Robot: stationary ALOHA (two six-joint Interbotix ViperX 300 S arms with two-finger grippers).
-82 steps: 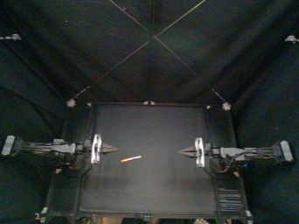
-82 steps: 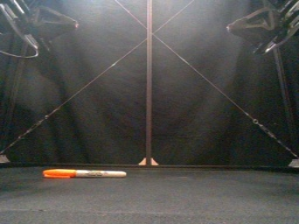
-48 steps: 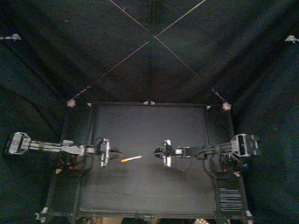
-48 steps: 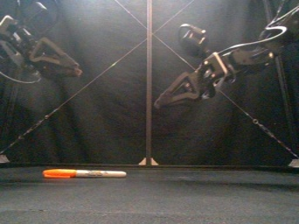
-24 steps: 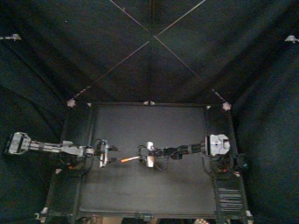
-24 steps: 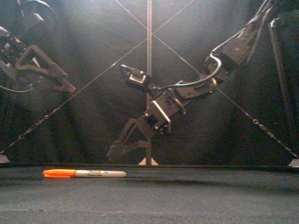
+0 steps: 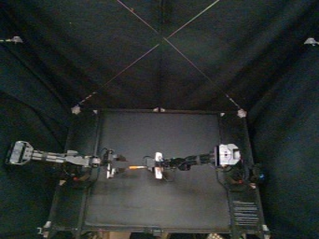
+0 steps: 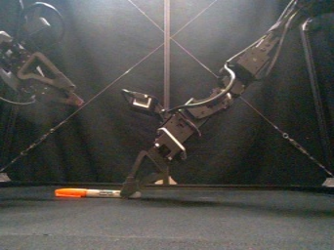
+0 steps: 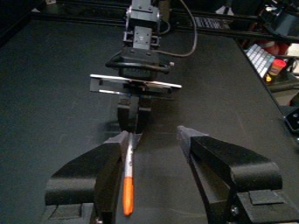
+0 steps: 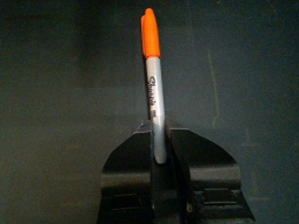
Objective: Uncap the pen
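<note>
A marker pen (image 8: 89,193) lies on the black table left of centre, with its orange cap (image 8: 68,192) pointing left and its pale barrel pointing right. My right gripper (image 8: 133,187) has reached across the middle and is down at the table, shut on the barrel's end. In the right wrist view the barrel (image 10: 153,92) runs out from between the closed jaws of that gripper (image 10: 162,133), with the cap (image 10: 149,31) at the far end. My left gripper (image 9: 149,138) is open and hangs above the cap end (image 9: 124,188), apart from the pen. In the top view the left gripper (image 7: 115,162) faces the right gripper (image 7: 155,166).
The black table (image 7: 162,201) is bare toward the front and back. The black curtain (image 8: 167,98) closes off the back. The two grippers stand close together at the table's left middle.
My right arm has swung across from the right, come down to the table and closed its jaws on the pen's barrel. My left gripper has opened and has come down.
</note>
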